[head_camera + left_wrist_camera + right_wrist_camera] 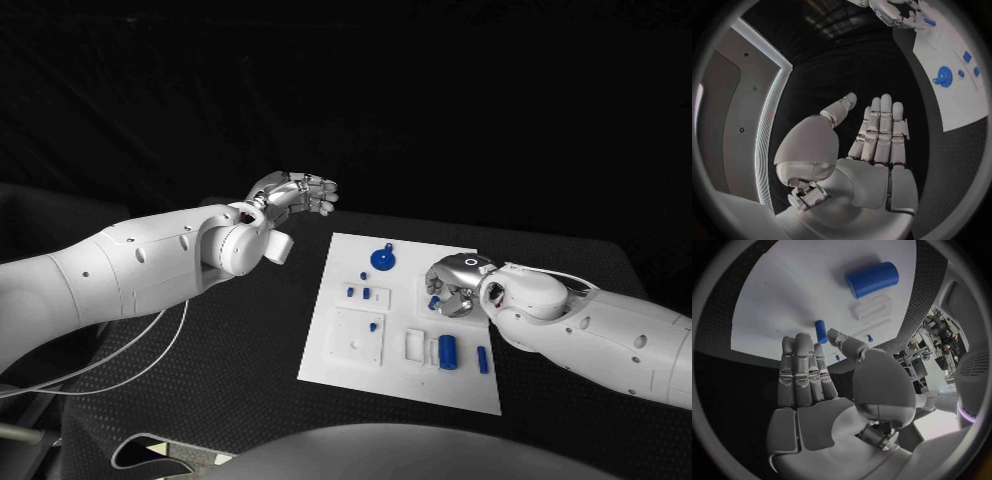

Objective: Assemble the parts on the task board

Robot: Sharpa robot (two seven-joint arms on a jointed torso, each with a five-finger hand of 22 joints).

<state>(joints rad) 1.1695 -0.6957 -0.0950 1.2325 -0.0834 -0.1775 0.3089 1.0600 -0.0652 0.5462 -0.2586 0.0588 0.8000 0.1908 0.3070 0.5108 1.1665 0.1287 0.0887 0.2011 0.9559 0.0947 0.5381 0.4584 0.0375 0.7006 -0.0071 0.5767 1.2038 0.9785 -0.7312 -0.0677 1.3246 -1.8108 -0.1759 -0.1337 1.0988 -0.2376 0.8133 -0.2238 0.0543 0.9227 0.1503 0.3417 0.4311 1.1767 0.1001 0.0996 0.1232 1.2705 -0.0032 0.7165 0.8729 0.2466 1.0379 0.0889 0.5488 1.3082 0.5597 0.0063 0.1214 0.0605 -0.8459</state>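
The white task board (361, 345) lies flat in the middle of the black table (216, 370), carrying blue parts: a round disc (384, 259) near its far edge, small pegs (358, 293) left of centre, and two cylinders (449, 351) lying near its right near corner. The right robot hand (454, 287) hovers over the board's right edge with a small blue peg (820, 331) at its fingertips, though whether it grips the peg I cannot tell. The left robot hand (296, 194) hangs off the board's far left corner, fingers partly bent and close together, holding nothing.

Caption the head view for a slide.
Right hand reaches over the task board toward a small blue part; left hand raised, open.
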